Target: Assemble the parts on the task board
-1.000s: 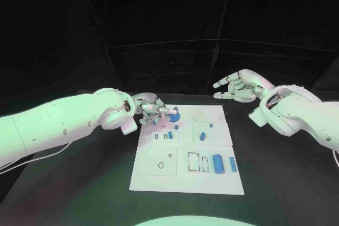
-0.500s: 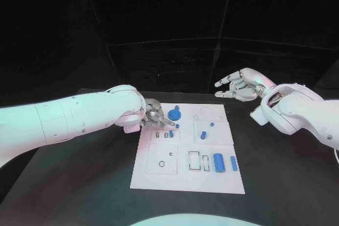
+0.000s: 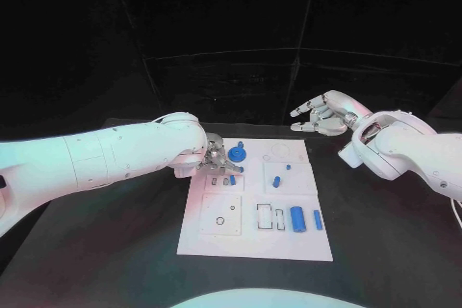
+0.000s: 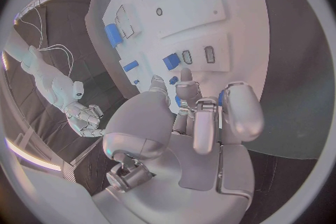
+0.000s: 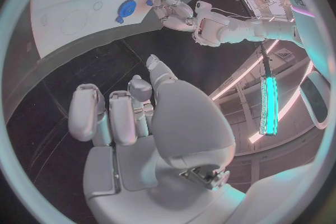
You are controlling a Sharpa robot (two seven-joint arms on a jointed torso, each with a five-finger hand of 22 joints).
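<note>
Black table carries white task board at centre. Left hand low over board's far left corner, fingers curled together near round blue part; cannot tell whether anything is pinched. Right hand raised beyond board's far right corner, well apart from it, fingers spread, holding nothing. Large blue cylinder lies near board's right edge, slim blue bar just beside it. Small blue part sits mid-board.

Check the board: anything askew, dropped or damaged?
Nothing stands out. The task board lies flat on the table, the blue parts all sit on it, none off its edge. The left hand works at its far corner; the right hand hovers empty beyond it.
</note>
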